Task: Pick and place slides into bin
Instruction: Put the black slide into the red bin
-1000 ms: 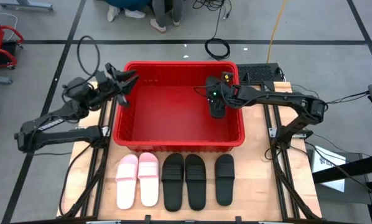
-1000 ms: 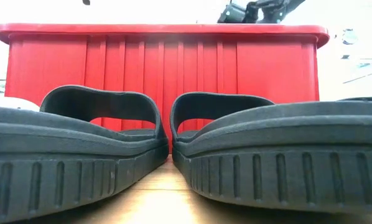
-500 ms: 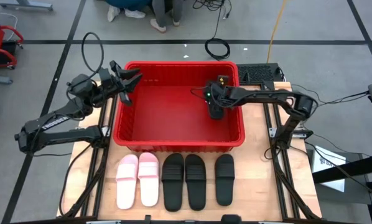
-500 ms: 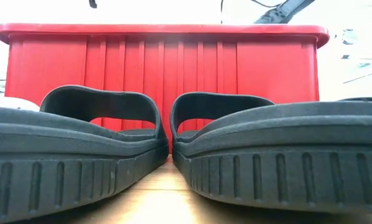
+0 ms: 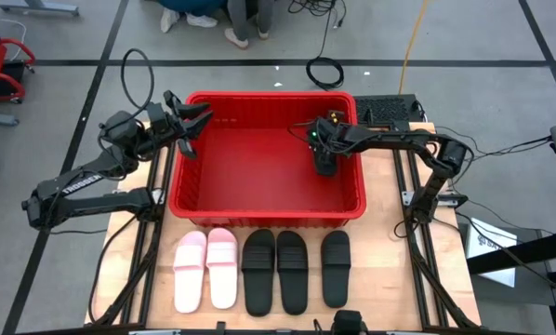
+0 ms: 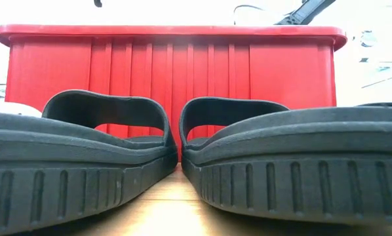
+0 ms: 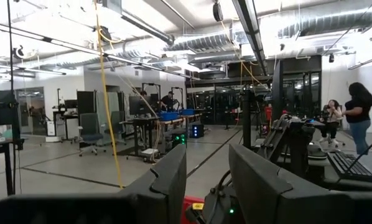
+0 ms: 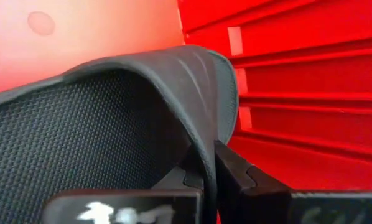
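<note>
The red bin stands at the table's far middle; it also shows in the low view. My right gripper reaches down inside the bin's right part, shut on a black slide. My left gripper hovers open and empty over the bin's far left corner; its wrist view looks out into the room. Two pink slides and three black slides lie soles down in a row on the table, near side of the bin. My right gripper pinches the black slide's wide strap at its edge, one finger outside the strap and the other under it. The fingers come from above, slanting down. Whether the slide's sole touches the bin's floor, I cannot tell.
The bin's tall ribbed walls stand close beside the held slide. A dark keyboard-like box lies at the table's far right. Two black slides fill the low view's foreground. People stand in the room beyond.
My right gripper has gone down into the bin with the black slide; in the low view it has dropped below the bin's rim. My left gripper has stayed over the bin's far left corner.
</note>
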